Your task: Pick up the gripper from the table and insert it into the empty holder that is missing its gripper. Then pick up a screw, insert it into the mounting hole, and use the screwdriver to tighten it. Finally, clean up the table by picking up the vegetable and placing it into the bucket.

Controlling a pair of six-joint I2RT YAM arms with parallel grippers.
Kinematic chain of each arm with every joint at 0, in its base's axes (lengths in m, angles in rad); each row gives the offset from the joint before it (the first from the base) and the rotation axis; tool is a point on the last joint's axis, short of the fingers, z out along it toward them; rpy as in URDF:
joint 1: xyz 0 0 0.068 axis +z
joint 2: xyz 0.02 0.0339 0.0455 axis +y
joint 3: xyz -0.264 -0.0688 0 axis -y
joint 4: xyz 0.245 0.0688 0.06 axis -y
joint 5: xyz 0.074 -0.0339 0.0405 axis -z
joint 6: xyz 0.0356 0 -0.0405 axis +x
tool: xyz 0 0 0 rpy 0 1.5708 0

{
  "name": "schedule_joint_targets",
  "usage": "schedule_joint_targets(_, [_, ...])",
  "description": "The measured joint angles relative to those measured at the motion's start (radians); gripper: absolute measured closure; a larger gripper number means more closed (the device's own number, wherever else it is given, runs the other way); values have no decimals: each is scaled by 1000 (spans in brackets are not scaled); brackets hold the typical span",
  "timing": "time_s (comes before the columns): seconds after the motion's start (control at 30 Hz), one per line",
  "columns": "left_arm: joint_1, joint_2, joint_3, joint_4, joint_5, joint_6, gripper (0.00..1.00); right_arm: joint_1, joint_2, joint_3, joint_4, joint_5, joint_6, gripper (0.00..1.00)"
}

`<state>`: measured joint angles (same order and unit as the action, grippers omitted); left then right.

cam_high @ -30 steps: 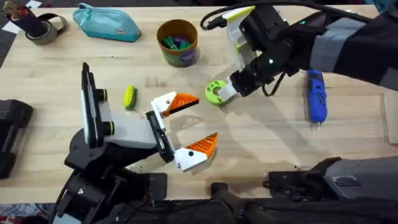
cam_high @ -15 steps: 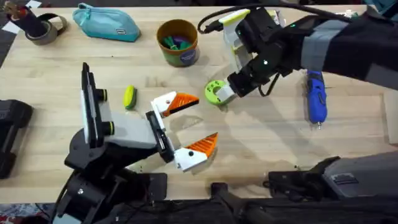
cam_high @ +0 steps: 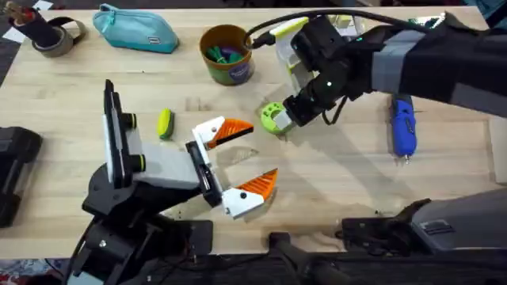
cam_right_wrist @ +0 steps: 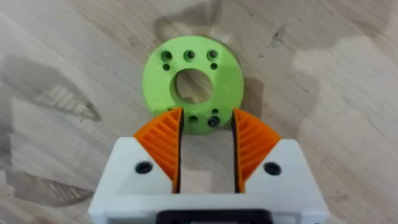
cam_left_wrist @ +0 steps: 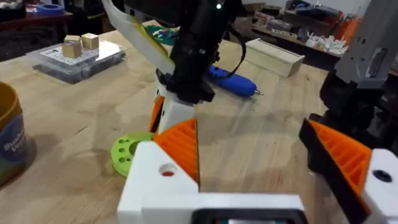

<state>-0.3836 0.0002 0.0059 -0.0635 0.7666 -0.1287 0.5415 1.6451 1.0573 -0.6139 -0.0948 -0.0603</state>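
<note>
A lime-green ring with a centre hole lies flat on the table. My right gripper reaches it from the right. In the right wrist view the gripper is open a little, its orange pads over the ring's near edge. My left gripper stands wide open and empty in front of the ring. The yellow-and-green vegetable lies to the left. The bucket stands at the back. The blue screwdriver lies on the right. The holder and screws are out of view.
A teal pouch and a tape roll sit at the back left. A black block occupies the left edge. The bucket holds small coloured pieces. Beyond the screwdriver stand a clear box and a wooden box.
My right arm has shifted slightly left, bringing its fingers closer over the ring, which has hardly moved. The left arm has stayed still.
</note>
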Motion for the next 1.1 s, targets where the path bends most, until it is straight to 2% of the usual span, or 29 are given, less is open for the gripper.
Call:
schedule_joint_targets(0.13, [0,0,0,0,0,0,11,2,0,0,0,0,0,657])
schedule_joint_targets(0.43, [0,0,0,0,0,0,11,2,0,0,0,1,0,712])
schedule_joint_targets(0.5, [0,0,0,0,0,0,11,2,0,0,0,1,0,818])
schedule_joint_targets(0.7, [0,0,0,0,0,0,11,2,0,0,0,0,0,990])
schedule_joint_targets(1.1, [0,0,0,0,0,0,11,2,-2,0,-6,0,0,995])
